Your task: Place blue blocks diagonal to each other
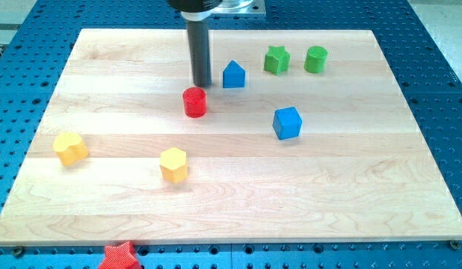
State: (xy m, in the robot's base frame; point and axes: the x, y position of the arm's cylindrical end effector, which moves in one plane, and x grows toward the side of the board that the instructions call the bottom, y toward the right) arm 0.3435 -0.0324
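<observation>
A blue house-shaped block [233,75] sits near the view's top centre of the wooden board [96,217]. A blue cube [288,122] lies below and to its right, apart from it. My tip [202,84] is just left of the blue house-shaped block and just above a red cylinder [194,101]. I cannot tell whether the tip touches either one.
A green star [276,59] and a green cylinder [316,59] sit at the view's top right. Two yellow blocks [70,148] [173,164] lie at the lower left. A red star [117,256] lies off the board at the bottom edge.
</observation>
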